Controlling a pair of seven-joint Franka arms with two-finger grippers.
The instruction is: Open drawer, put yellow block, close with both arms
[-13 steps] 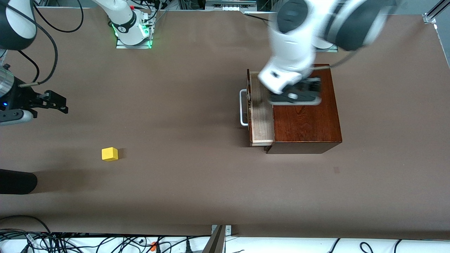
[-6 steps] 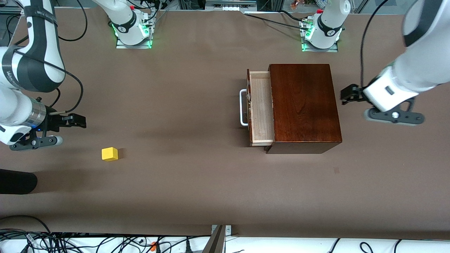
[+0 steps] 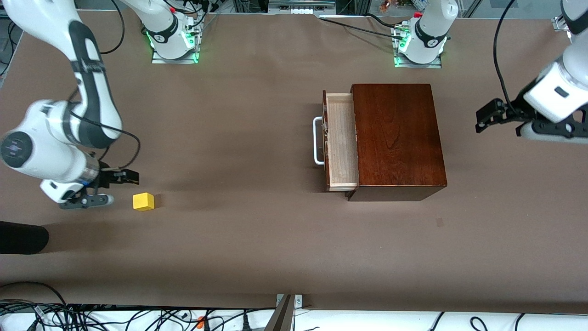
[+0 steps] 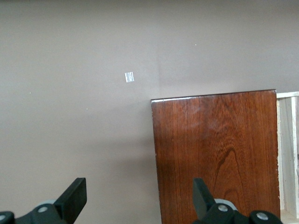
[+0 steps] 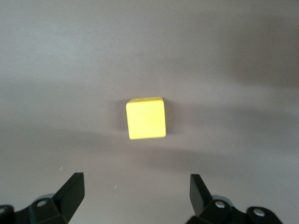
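The yellow block [image 3: 143,201] lies on the brown table toward the right arm's end. My right gripper [image 3: 130,177] hangs low over the table just beside the block, open and empty. In the right wrist view the yellow block [image 5: 145,118] lies ahead of the open right gripper [image 5: 137,193], apart from it. The drawer [image 3: 342,142] is pulled partly out of the dark-brown box [image 3: 397,138], its white handle [image 3: 317,140] facing the right arm's end. My left gripper [image 3: 482,118] hovers open over bare table beside the box. The left wrist view shows the box [image 4: 215,154] under one side of the left gripper [image 4: 140,200].
Both arm bases [image 3: 172,41] [image 3: 420,43] stand along the table's back edge. A dark rounded object [image 3: 20,236] juts in at the right arm's end, nearer the camera than the block. A small tape mark [image 3: 440,222] sits near the box. Cables [image 3: 92,317] lie past the table's front edge.
The left arm swung off the box top out to the left arm's end of the table. The right gripper came down and in, close beside the yellow block. The drawer stayed as it was.
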